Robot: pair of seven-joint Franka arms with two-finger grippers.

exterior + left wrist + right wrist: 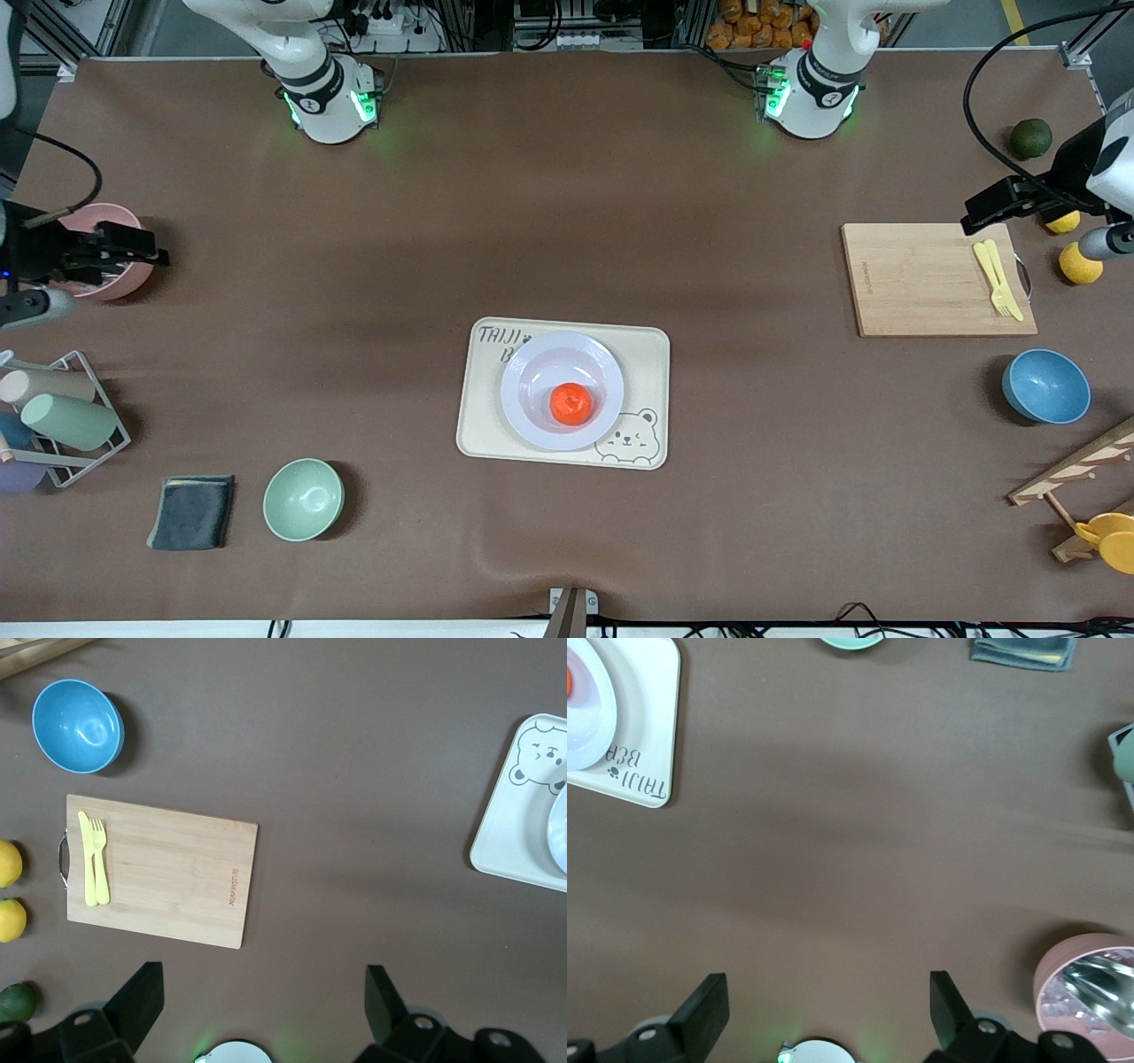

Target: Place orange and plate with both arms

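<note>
Brown matte cloth-covered table [532, 221] fills the view. Aluminium frame posts [80, 27] and black cables [992, 80] along 12 o'clock edge. Lighting even, soft shadows.

In the left wrist view the plate [560, 831] is cut off by the edge at 3 o'clock, so only a thin slice shows. The orange is not seen there. In the right wrist view only a sliver of the orange [569, 679] peeks in at 10 o'clock. The mint bowl [850, 641] is cut off at 12 o'clock. Words on the bear tray [496, 337] are partly covered by the plate.
</note>
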